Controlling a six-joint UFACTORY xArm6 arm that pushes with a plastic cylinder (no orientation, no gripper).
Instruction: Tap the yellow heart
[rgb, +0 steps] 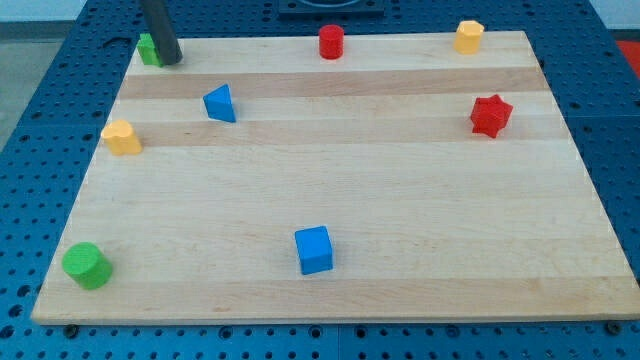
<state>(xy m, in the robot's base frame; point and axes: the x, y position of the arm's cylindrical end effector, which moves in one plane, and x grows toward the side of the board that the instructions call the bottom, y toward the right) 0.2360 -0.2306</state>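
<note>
The yellow heart (122, 137) lies near the board's left edge, in the upper half of the view. My tip (169, 60) is at the board's top left corner, right next to a green block (149, 49) that the rod partly hides. The tip stands above and a little to the right of the yellow heart, well apart from it. A blue triangular block (220, 103) lies to the right of the heart, below and right of the tip.
A red cylinder (331, 42) stands at the top middle and a yellow hexagonal block (468, 36) at the top right. A red star (490, 115) is at the right, a blue cube (314, 250) at the bottom middle, a green cylinder (87, 265) at the bottom left. The wooden board (400, 200) rests on a blue pegboard.
</note>
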